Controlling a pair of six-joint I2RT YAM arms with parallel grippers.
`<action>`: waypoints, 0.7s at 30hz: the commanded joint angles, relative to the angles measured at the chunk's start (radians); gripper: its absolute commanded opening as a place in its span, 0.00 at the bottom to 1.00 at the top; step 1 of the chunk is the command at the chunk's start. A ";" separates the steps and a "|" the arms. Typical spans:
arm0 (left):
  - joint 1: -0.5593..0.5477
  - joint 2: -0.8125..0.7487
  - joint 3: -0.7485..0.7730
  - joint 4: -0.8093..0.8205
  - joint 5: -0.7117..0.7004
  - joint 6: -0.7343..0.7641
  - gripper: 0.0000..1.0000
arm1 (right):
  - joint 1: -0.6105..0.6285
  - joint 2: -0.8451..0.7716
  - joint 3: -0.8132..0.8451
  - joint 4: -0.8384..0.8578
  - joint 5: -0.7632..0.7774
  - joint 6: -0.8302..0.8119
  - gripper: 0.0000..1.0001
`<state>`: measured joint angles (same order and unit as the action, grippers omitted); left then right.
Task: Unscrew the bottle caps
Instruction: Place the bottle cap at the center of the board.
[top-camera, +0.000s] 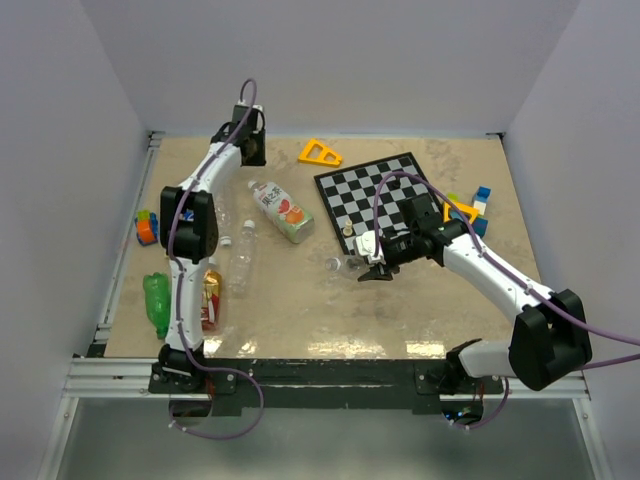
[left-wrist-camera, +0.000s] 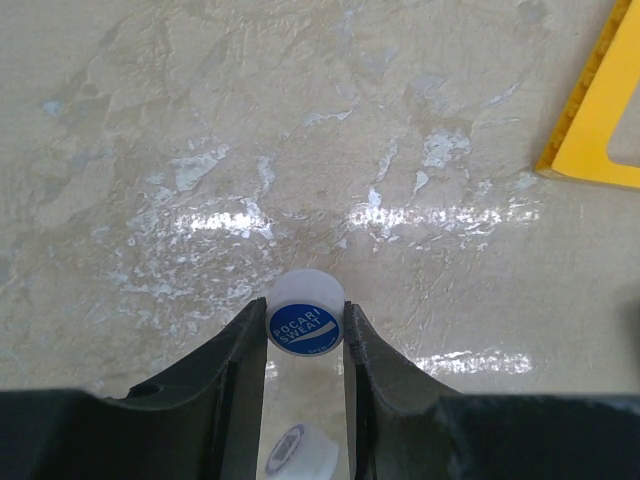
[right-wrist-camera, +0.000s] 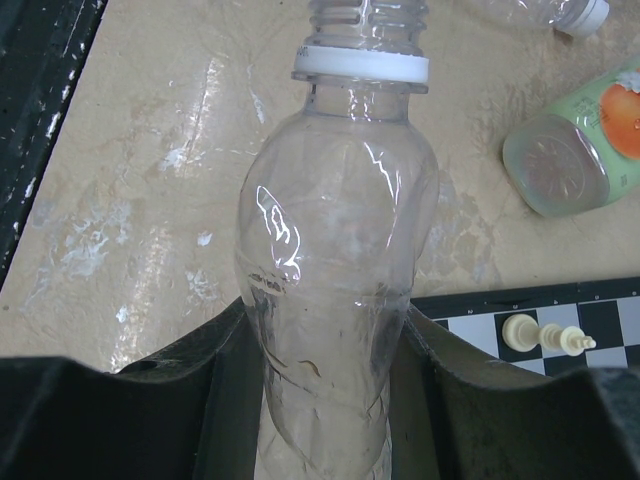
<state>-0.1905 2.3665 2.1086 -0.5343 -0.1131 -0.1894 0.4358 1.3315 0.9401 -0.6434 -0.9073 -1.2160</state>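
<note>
My left gripper (left-wrist-camera: 305, 312) is shut on a white bottle cap (left-wrist-camera: 305, 322) with a blue Pocari Sweat print, just above the table. In the top view this gripper (top-camera: 252, 150) is at the far back left. A second white round shape (left-wrist-camera: 296, 452) shows lower between the fingers; I cannot tell what it is. My right gripper (right-wrist-camera: 325, 312) is shut on the body of a clear bottle (right-wrist-camera: 340, 230). Its threaded neck is bare above a white ring (right-wrist-camera: 360, 65). From above, the right gripper (top-camera: 372, 264) holds that bottle (top-camera: 350, 264) low at the table's middle.
A bottle with a white-green-orange label (top-camera: 282, 210) and a clear capped bottle (top-camera: 243, 255) lie left of centre. A green bottle (top-camera: 157, 303) and a red-yellow one (top-camera: 211, 298) lie at the left front. A chessboard (top-camera: 385, 195), yellow triangle (top-camera: 320, 153) and blocks (top-camera: 470, 210) sit behind.
</note>
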 joint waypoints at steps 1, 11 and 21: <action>0.003 0.051 0.082 0.010 -0.013 0.015 0.02 | 0.000 -0.017 0.003 -0.006 -0.008 -0.008 0.00; 0.003 0.126 0.143 0.016 0.013 -0.002 0.39 | 0.000 -0.005 0.002 0.004 0.004 0.001 0.00; 0.002 -0.059 0.143 0.005 0.082 -0.012 0.74 | 0.000 -0.005 0.006 0.005 -0.004 0.012 0.00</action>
<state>-0.1902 2.4798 2.2127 -0.5446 -0.0891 -0.1974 0.4358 1.3342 0.9401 -0.6430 -0.9001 -1.2133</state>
